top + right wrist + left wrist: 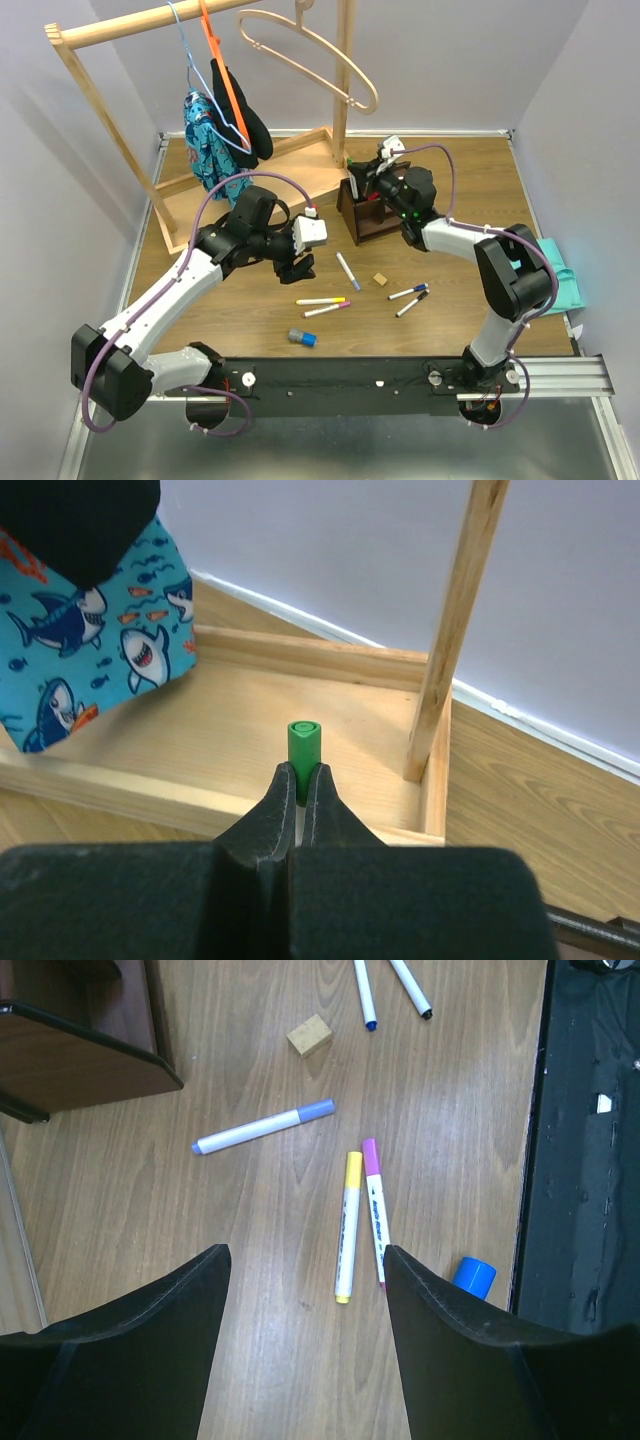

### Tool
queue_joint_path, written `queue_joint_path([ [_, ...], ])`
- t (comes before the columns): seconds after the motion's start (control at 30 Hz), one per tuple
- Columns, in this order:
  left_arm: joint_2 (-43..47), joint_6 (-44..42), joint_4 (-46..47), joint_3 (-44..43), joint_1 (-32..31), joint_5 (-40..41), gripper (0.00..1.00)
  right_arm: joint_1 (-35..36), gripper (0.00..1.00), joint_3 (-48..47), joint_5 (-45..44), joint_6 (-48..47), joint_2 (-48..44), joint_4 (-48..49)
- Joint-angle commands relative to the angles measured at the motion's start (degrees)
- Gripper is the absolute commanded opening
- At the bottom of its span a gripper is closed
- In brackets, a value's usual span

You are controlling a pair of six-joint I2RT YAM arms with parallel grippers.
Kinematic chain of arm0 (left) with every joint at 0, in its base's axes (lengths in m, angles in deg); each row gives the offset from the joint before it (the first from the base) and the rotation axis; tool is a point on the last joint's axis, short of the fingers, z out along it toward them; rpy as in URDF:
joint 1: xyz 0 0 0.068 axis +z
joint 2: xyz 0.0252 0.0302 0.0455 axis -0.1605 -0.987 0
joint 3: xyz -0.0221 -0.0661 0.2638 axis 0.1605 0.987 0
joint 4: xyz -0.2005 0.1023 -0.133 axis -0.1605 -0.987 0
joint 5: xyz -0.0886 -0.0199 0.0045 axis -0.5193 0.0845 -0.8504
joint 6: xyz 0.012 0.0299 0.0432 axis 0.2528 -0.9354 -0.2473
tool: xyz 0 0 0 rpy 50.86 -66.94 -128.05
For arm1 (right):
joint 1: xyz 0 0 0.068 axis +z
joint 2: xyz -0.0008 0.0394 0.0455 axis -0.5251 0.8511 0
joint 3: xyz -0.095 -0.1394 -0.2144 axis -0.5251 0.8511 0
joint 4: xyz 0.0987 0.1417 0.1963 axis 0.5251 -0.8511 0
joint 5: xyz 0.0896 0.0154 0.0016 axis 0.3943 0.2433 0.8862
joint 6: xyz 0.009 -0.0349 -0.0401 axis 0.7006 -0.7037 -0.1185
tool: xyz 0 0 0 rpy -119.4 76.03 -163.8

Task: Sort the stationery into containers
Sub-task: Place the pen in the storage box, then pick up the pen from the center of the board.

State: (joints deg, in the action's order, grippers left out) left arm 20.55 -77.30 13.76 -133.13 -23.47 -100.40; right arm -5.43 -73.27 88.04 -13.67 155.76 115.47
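Note:
My left gripper [297,268] [305,1260] is open and empty, hovering over the floor just short of a yellow-capped marker [347,1227] [321,300] and a pink-capped marker [374,1210] [327,310]. A lilac-capped marker [264,1127] [348,271], a tan cube [309,1035] [380,280], two dark-capped markers [408,292] and a grey-blue cylinder [302,338] [474,1276] lie nearby. My right gripper [301,775] [363,182] is shut on a green-capped marker [303,748], held above the dark brown organiser [362,222] [80,1050]. No highlighters are in view.
The pale wooden clothes rack [300,165] [300,670] stands behind the organiser, with hangers and a shark-print cloth [203,140] [100,650]. A teal cloth [562,285] lies at the right edge. The black base rail [400,372] runs along the near edge.

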Motion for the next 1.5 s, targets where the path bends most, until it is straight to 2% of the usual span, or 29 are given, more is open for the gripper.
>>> queue_joint_path([
  [0.0,1.9,1.0,1.9,1.5,-0.3,-0.2,0.72,-0.1,0.01,3.2,0.4,-4.7,-1.3,0.5],
  [0.17,2.4,0.9,1.9,2.0,-0.2,0.2,0.72,-0.2,0.01,4.1,0.5,-5.3,-1.8,-1.2],
  [0.23,2.8,0.7,1.9,2.2,-0.3,0.3,0.72,-0.2,0.04,4.7,0.4,-5.7,-2.4,-1.5],
  [0.27,2.9,0.6,2.0,2.4,-0.3,0.3,0.72,-0.2,0.15,4.8,0.3,-5.9,-2.6,-1.6],
  [0.33,3.1,0.5,2.4,2.8,-0.3,0.3,0.72,-0.2,0.28,4.6,-0.2,-6.5,-3.5,-2.4],
  [0.37,3.2,0.4,2.6,3.1,-0.2,0.4,0.72,-0.2,0.41,4.5,-0.4,-6.6,-4.1,-2.9],
  [0.47,3.2,-0.7,3.2,3.3,-0.3,0.8,0.74,-0.2,0.50,2.9,-1.2,-7.1,-6.7,-5.9],
  [0.63,1.2,-4.4,1.1,1.5,-0.3,1.1,0.75,-0.1,0.53,-1.3,-1.8,-8.1,-12.7,-15.3],
  [0.8,-2.3,-3.4,0.1,-1.4,-0.5,1.5,0.74,-0.2,0.54,-3.6,-2.8,-8.8,-22.1,-27.2],
  [0.93,-5.2,-5.9,-1.7,-2.0,-1.3,3.7,0.69,-0.2,0.54,-2.8,2.3,-11.3,-29.7,-46.3],
  [1.03,-8.3,-7.7,-3.3,-2.5,-3.6,7.7,0.62,-0.1,0.54,-1.7,3.7,-11.4,-34.9,-58.4],
  [1.07,-9.2,-7.4,-3.3,-2.6,-4.5,11.1,0.61,-0.2,0.54,-1.6,3.4,-11.3,-36.2,-60.9],
  [1.23,-14.7,-5.6,-3.4,-2.3,-9.2,17.3,0.56,-0.1,0.54,-1.4,3.0,-12.2,-41.8,-74.0],
  [1.33,-17.3,-3.4,-1.9,-1.8,-11.0,20.7,0.54,-0.3,0.54,0.8,1.4,-11.7,-43.7,-75.7],
  [1.47,-20.7,0.9,2.5,0.0,-13.9,25.6,0.52,-1.5,0.81,1.3,-2.6,-11.9,-45.4,-76.8],
])
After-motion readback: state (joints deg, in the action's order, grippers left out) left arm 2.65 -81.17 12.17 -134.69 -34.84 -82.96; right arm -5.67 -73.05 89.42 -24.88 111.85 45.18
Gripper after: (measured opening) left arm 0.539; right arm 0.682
